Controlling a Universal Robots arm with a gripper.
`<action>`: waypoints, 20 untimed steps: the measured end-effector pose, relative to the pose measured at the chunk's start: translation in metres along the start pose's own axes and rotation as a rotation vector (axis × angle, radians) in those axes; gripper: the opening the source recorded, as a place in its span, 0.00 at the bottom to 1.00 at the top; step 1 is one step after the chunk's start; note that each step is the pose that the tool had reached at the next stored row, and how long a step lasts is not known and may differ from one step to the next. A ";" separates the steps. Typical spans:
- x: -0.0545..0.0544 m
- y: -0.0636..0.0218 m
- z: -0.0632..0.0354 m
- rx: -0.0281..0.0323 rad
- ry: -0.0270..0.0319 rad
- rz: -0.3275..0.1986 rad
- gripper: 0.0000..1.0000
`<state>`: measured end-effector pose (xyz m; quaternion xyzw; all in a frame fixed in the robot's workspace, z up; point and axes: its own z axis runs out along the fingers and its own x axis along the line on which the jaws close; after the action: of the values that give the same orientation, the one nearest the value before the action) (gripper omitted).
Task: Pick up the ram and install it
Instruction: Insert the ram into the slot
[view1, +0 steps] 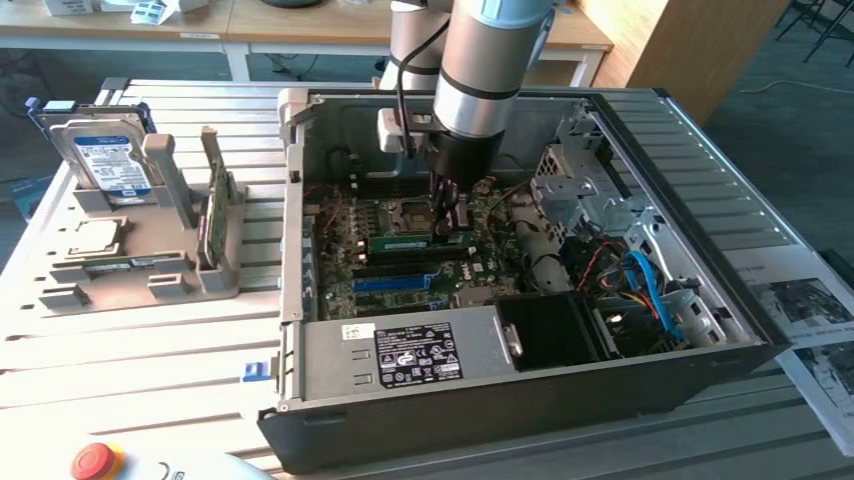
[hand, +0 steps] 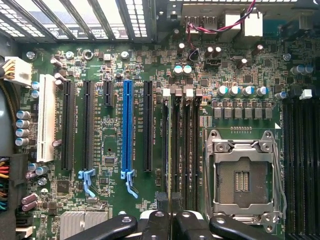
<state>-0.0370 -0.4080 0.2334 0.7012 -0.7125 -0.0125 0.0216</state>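
1. The black 2-finger gripper on the silver-and-grey robot arm reaches down into the open black metal computer case, over the middle of the green motherboard.
2. Its fingers are clenched on the long, narrow green circuit-board stick of ram, gripping it at the end towards the exterior view's right.
3. The ram stands on edge, in line with the row of long black memory slots and just beside the square silver processor socket. I cannot tell whether it is pressed fully into a slot.
4. A long bright-blue plastic slot runs parallel to the ram, near it on the side away from the socket.
5. Outside the case, on the exterior view's left, a grey plastic holder carries a silver hard drive with a blue-and-white label and a taller green card standing on edge.
6. A round red button sits at the near left corner.
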 end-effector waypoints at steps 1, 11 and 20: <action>0.000 0.0000 0.0000 0.0000 0.0000 0.000 0.12; 0.001 0.0000 0.0000 0.0002 -0.0047 0.000 0.12; 0.002 0.0000 0.0000 0.0002 -0.0051 0.000 0.12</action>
<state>-0.0370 -0.4103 0.2334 0.7012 -0.7125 -0.0142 0.0197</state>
